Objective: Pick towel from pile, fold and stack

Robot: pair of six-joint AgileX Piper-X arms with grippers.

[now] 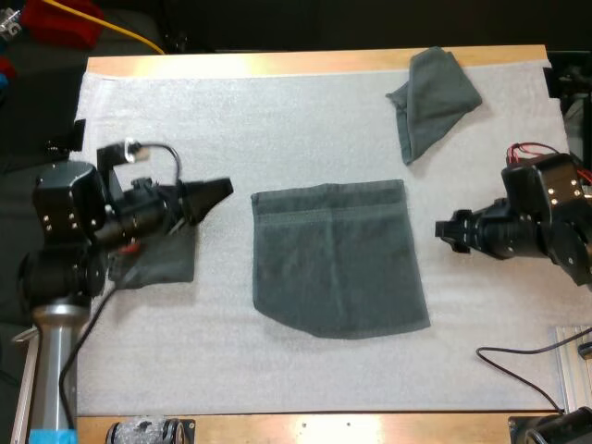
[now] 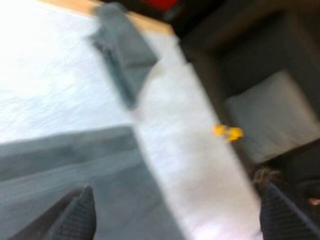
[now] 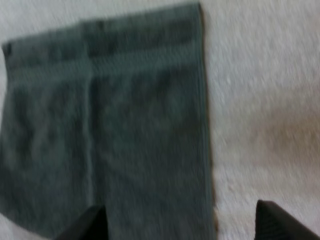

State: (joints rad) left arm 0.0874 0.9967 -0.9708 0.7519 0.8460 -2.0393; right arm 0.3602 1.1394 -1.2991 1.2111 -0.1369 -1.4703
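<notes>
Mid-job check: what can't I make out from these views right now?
- Left-side towel: high view, the left arm covers part; layer count unclear.
- Crumpled towel: left wrist view, blurred; edges and corners unclear.
- Flat towel: right wrist view, one end runs past the picture's edge.

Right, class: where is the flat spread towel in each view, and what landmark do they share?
High view: spread towel, centre of the white mat.
Left wrist view: towel by the left gripper.
Right wrist view: towel by the right gripper.
Shared landmark: that white mat.
</notes>
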